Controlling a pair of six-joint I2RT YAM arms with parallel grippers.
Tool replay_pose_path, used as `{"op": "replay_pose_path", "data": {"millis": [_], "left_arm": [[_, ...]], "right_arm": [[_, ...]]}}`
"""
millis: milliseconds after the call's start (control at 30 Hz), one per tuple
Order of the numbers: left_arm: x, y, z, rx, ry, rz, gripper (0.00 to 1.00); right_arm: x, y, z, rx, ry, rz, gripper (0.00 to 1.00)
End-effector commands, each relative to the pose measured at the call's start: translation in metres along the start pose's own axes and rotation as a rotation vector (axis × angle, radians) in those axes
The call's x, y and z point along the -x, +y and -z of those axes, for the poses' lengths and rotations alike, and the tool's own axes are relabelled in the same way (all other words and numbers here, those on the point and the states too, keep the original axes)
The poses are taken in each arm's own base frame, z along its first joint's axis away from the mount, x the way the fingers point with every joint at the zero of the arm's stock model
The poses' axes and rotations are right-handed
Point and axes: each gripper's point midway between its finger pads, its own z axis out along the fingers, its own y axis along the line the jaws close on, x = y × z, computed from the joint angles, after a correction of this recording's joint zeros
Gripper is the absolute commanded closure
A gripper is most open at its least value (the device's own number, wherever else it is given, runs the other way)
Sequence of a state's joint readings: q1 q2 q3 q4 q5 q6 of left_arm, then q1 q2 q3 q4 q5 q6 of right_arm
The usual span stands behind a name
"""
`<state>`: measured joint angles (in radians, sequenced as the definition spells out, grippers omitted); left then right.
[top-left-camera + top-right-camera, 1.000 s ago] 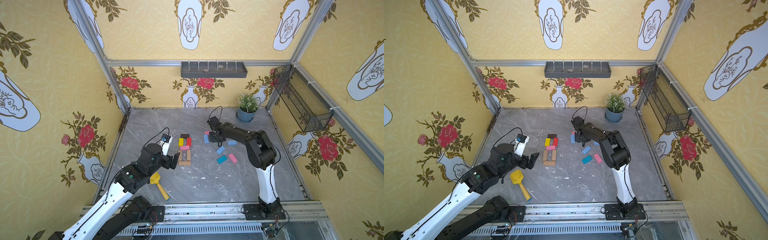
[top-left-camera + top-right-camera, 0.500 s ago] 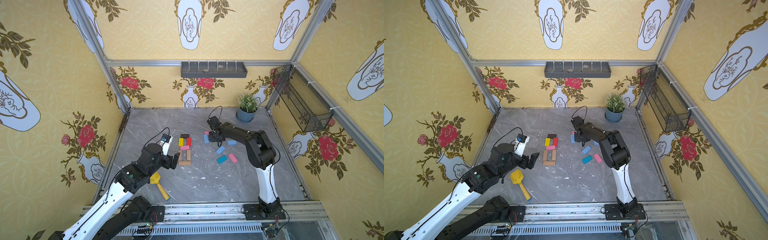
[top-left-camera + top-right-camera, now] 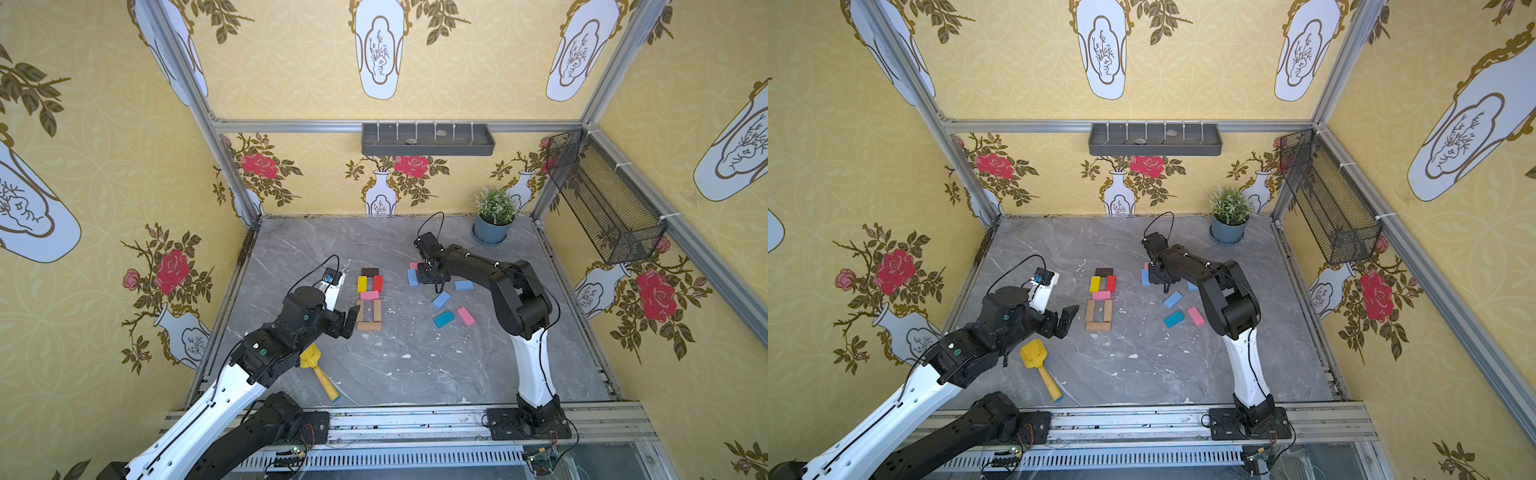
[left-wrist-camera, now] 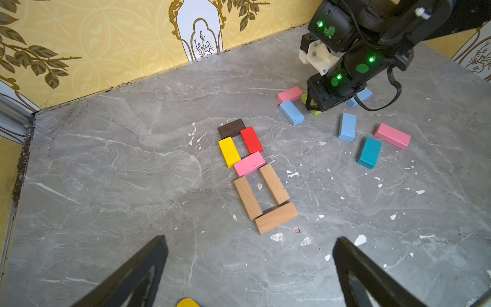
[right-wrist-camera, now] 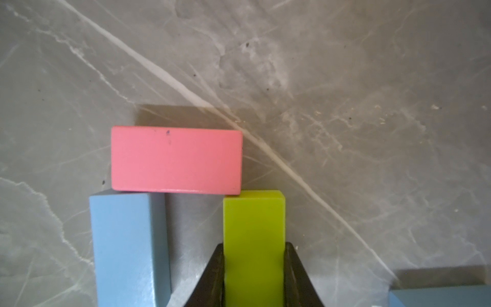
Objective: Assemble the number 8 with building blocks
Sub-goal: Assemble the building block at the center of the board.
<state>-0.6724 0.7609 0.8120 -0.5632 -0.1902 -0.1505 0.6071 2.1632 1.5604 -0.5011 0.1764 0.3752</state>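
Observation:
Building blocks lie flat in an 8 shape at mid-table: dark brown (image 3: pixel 370 272), yellow (image 3: pixel 362 284), red (image 3: pixel 377 283), pink (image 3: pixel 369 295) and three tan ones (image 3: pixel 369 326). My left gripper (image 4: pixel 249 240) is open and empty, just left of the tan loop in a top view (image 3: pixel 348 321). My right gripper (image 5: pixel 255 246) is shut on a green block (image 5: pixel 253 220), low over the table beside a pink block (image 5: pixel 176 159) and a light blue block (image 5: pixel 127 247). In a top view the right gripper (image 3: pixel 430 277) hides the green block. Loose light blue (image 3: pixel 441 299), teal (image 3: pixel 443 318) and pink (image 3: pixel 465 316) blocks lie nearby.
A yellow toy shovel (image 3: pixel 318 372) lies near the front, under my left arm. A potted plant (image 3: pixel 494 216) stands at the back right corner. A wire basket (image 3: pixel 602 199) hangs on the right wall and a grey shelf (image 3: pixel 428 139) on the back wall.

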Motion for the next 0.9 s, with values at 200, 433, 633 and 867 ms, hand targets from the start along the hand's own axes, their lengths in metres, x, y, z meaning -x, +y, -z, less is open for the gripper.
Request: {"op": "replay_pose_path", "data": {"millis": [200, 433, 633, 867], "left_arm": [[-0.004, 0.001, -0.001, 0.007, 0.014, -0.003, 0.0], [-0.003, 0.001, 0.0, 0.007, 0.012, -0.003, 0.0], [-0.004, 0.002, 0.0, 0.009, 0.013, -0.002, 0.0], [-0.004, 0.001, -0.001, 0.007, 0.014, -0.003, 0.0]], "right_arm": [[0.001, 0.002, 0.017, 0.043, 0.0, -0.011, 0.6], [0.017, 0.0, 0.056, 0.072, -0.075, -0.015, 0.34], [0.002, -0.01, 0.09, 0.124, -0.088, 0.057, 0.02], [-0.033, -0.023, 0.108, 0.182, -0.046, 0.115, 0.03]]}}
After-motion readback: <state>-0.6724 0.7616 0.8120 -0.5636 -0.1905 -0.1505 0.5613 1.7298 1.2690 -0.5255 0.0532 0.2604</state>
